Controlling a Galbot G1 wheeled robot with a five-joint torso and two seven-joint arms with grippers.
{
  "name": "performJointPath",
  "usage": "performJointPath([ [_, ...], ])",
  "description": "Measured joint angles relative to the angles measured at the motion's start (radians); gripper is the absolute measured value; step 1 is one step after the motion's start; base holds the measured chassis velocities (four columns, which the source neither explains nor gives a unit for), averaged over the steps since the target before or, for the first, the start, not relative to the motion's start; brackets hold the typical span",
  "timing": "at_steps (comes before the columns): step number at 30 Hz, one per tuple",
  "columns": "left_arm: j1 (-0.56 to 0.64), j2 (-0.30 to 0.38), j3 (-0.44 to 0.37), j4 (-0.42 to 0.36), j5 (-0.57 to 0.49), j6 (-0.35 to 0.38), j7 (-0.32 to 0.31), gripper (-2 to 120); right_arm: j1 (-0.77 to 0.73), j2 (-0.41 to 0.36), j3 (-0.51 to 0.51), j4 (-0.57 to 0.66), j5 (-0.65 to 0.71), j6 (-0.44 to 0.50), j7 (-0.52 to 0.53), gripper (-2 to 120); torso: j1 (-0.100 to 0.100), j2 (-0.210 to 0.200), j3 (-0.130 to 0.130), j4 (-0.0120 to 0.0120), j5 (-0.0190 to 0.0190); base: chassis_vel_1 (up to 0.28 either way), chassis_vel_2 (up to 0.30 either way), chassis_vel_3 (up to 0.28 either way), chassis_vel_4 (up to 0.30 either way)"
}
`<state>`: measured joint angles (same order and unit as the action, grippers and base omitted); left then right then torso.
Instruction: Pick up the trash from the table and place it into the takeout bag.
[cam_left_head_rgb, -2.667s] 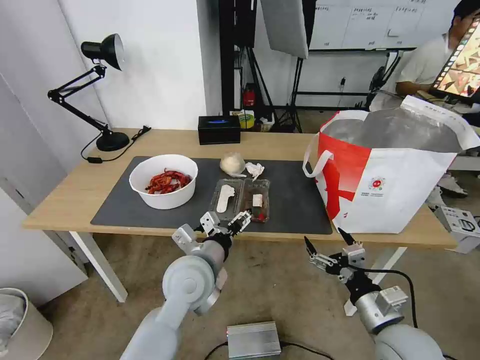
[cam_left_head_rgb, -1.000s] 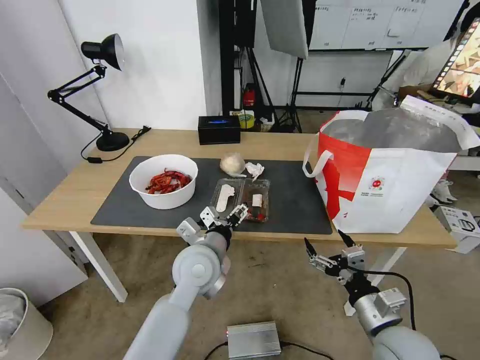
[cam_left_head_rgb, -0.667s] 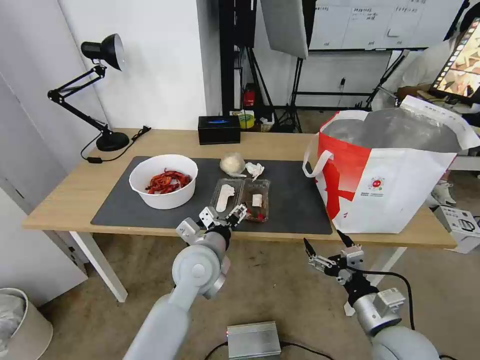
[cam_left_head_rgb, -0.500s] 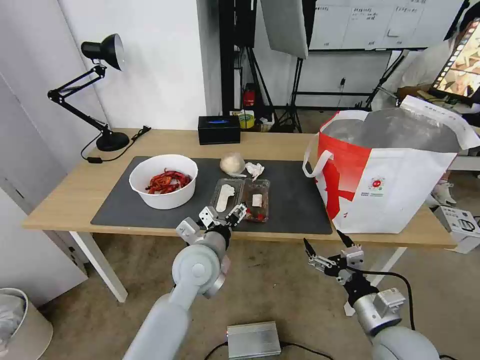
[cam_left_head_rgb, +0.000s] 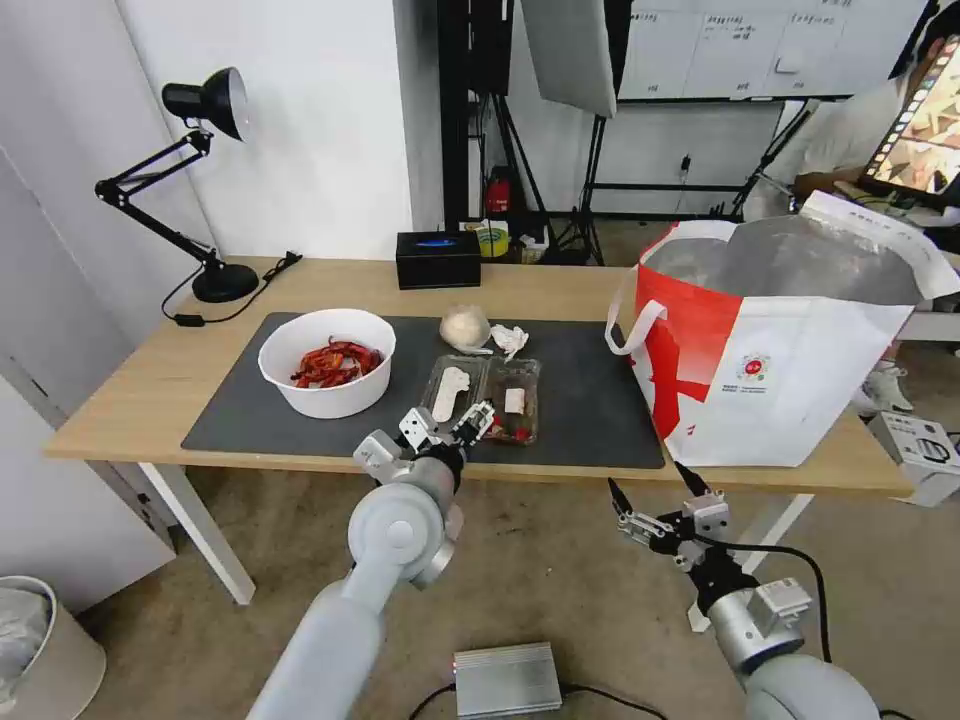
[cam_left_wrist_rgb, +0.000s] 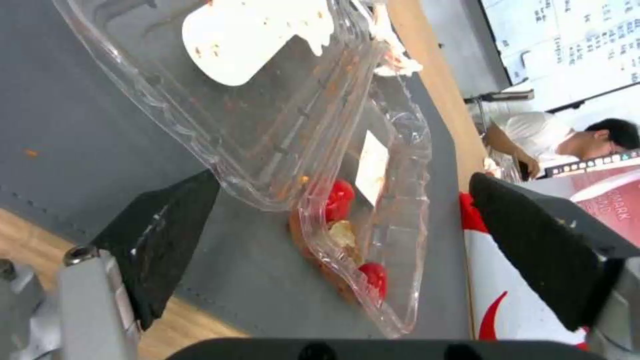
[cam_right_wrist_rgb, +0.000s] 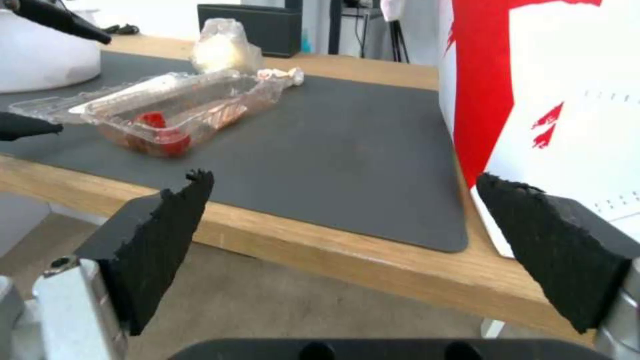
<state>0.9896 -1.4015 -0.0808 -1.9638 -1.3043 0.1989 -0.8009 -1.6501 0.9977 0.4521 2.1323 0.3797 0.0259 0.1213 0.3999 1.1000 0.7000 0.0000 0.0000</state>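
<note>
On the table (cam_left_head_rgb: 140, 395), the bowl (cam_left_head_rgb: 327, 362) sits left of the food box (cam_left_head_rgb: 483, 397), the takeout bag (cam_left_head_rgb: 780, 340) far right.

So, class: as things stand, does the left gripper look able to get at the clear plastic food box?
Probably yes. The left gripper is open at the near edge of the clear food box, and nothing lies between them on the dark mat.

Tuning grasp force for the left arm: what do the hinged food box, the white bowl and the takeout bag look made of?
Hinged food box: thin clear plastic, glossy; the mat shows through it and its ribbed walls glint. White bowl: smooth opaque white, probably plastic, though ceramic cannot be ruled out. Takeout bag: printed white-and-red sheet, seemingly coated fabric, with a crinkled silver foil-like lining. The open left gripper hovers at the box.
</note>
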Motion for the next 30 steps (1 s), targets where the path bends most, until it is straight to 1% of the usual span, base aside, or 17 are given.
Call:
performJointPath([
  [8,0.008,-0.002,-0.007,-0.01,0.009,-0.023,0.008,100,0.004,0.004,-0.004,-0.011,-0.002,0.001,-0.001,100,0.0,0.0,0.0,0.0,0.0,0.0,0.0,0.0,0.0],
  [30,0.022,0.011,-0.029,-0.045,0.03,-0.032,0.039,100,0.002,0.014,-0.01,-0.011,-0.018,0.004,-0.004,100,0.0,0.0,0.0,0.0,0.0,0.0,0.0,0.0,0.0],
])
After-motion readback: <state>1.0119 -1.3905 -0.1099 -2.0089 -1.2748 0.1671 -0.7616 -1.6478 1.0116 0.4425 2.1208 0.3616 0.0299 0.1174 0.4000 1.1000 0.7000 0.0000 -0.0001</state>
